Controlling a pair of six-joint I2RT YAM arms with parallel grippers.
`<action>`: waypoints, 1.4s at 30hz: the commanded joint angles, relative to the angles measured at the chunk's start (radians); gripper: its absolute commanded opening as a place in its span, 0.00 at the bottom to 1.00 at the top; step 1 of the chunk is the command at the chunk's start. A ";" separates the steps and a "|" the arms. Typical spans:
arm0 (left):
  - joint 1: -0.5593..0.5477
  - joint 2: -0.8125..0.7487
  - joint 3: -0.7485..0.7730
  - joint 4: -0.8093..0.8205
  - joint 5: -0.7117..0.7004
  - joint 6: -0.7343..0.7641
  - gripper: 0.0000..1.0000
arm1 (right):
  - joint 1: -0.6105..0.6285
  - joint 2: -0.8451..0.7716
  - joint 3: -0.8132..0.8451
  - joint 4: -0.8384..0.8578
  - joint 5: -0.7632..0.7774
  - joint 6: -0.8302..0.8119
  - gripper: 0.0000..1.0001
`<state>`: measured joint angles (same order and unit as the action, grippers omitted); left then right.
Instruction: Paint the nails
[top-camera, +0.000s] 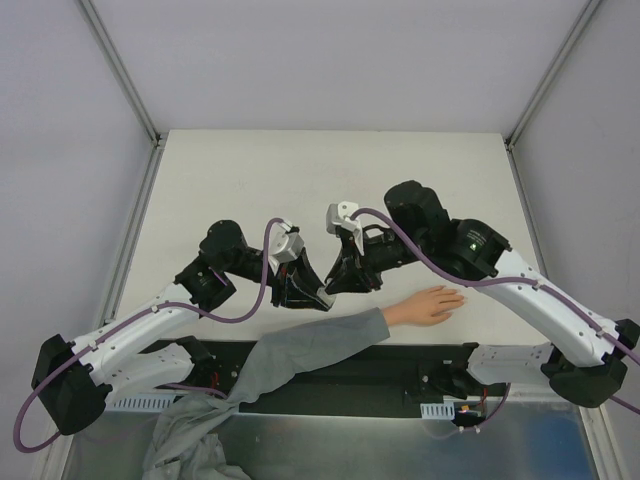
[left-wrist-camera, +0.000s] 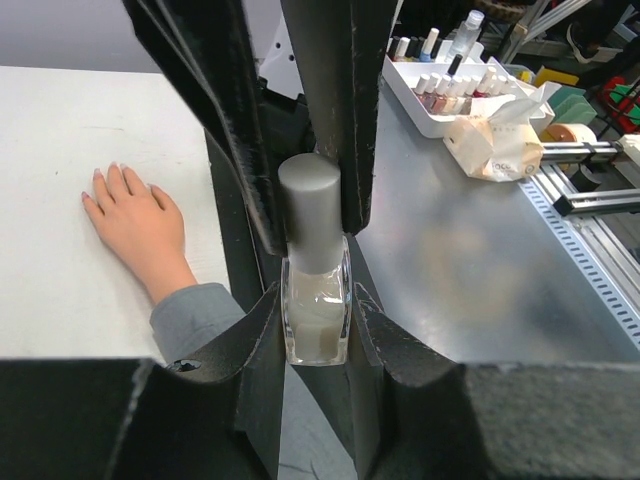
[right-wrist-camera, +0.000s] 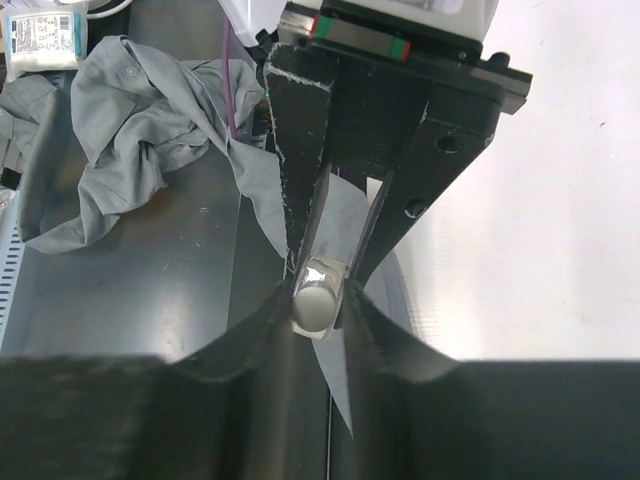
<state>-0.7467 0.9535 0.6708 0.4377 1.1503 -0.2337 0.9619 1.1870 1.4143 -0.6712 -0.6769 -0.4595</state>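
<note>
Bottle (left-wrist-camera: 317, 318) of pale, whitish polish sits upright between the 2 fingers of the left tool (left-wrist-camera: 317, 312), which is clenched on its square glass body. Directly above that grip, the right tool (right-wrist-camera: 318, 300) comes in from the opposite side and pinches the bottle's grey cap (left-wrist-camera: 310, 200) (its own wrist camera sees the cap end-on, squeezed between both fingers). The 2 tools therefore meet tip to tip, joined only through the bottle.

Just beyond the left tool's fingers, to their left in its wrist view, a grey sleeve (left-wrist-camera: 195, 312) runs out to the peach hand (left-wrist-camera: 138, 225). It lies palm down on the white desk (left-wrist-camera: 60, 110), fingers spread and pointing away from the tool. The nails (left-wrist-camera: 98, 175) are tiny pale tips at the finger ends, well apart from both tools and touched by neither.

Farther off, on the other side of the left tool, a white tray (left-wrist-camera: 405, 92) holds small polish bottles.
</note>
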 joint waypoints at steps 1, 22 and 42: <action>-0.005 -0.030 0.029 0.068 -0.003 -0.012 0.00 | -0.002 0.002 -0.002 0.025 -0.036 -0.007 0.05; -0.005 -0.163 0.027 -0.120 -0.588 0.204 0.00 | 0.430 0.103 0.141 -0.045 1.390 0.535 0.69; -0.003 -0.101 0.049 -0.065 0.037 0.178 0.00 | 0.100 -0.035 0.087 0.018 0.071 -0.044 0.62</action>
<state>-0.7574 0.8627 0.6895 0.2760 1.1015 -0.0395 1.0687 1.1061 1.4654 -0.6853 -0.4450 -0.4530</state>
